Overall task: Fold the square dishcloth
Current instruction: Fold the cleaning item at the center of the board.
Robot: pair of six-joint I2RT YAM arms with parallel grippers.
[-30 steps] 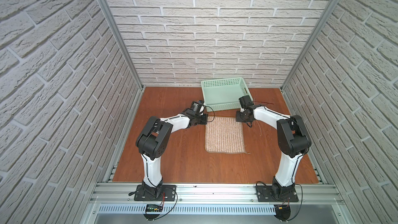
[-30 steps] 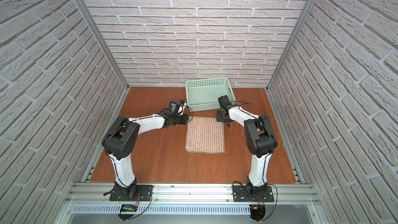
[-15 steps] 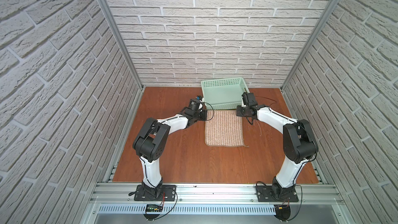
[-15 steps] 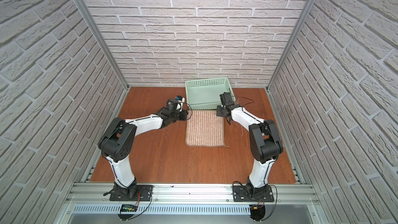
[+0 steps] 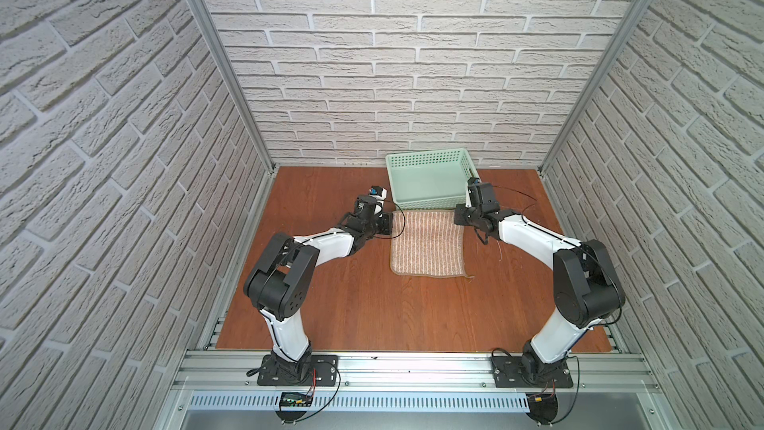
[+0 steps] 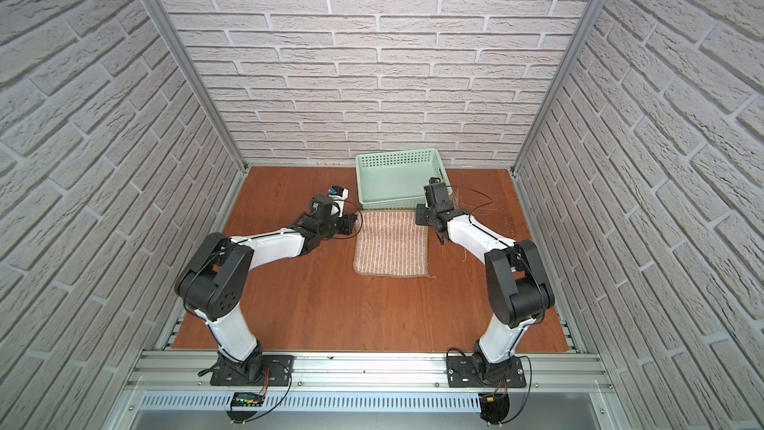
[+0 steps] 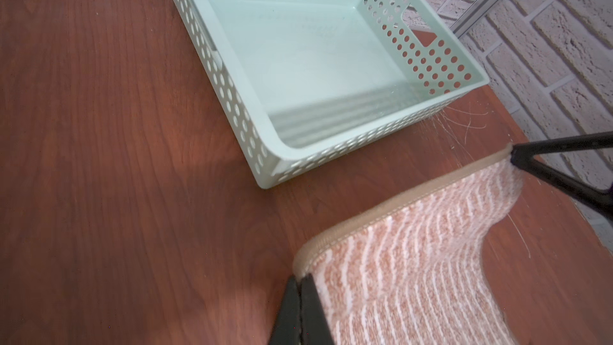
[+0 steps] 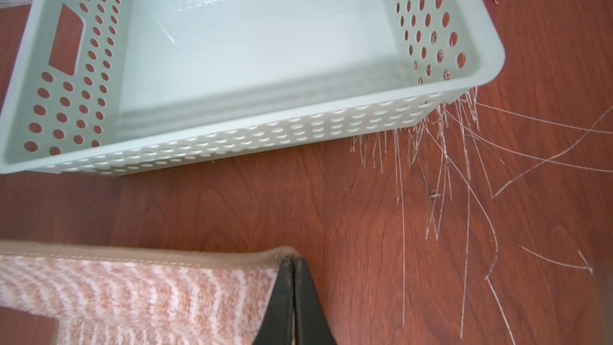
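The square dishcloth point(image 5: 428, 248) point(image 6: 390, 248), tan with pale stripes, lies on the wooden table just in front of the basket in both top views. My left gripper point(image 5: 390, 220) point(image 7: 300, 280) is shut on its far left corner. My right gripper point(image 5: 459, 217) point(image 8: 292, 260) is shut on its far right corner. In the left wrist view the hemmed far edge of the dishcloth point(image 7: 414, 260) hangs slightly raised between the two grips and is nearly straight. The rest of it rests flat, with a small loop point(image 5: 469, 279) at the near right corner.
An empty mint-green basket point(image 5: 426, 202) point(image 6: 388, 204) point(image 7: 238, 111) point(image 8: 232, 141) stands at the back of the table, a short gap beyond the cloth's far edge. Pale scratches point(image 8: 441, 167) mark the wood by its right corner. Brick walls close in three sides.
Both grippers have moved away from me toward the basket, still shut on the far corners. The whole dishcloth has been dragged that way with them.
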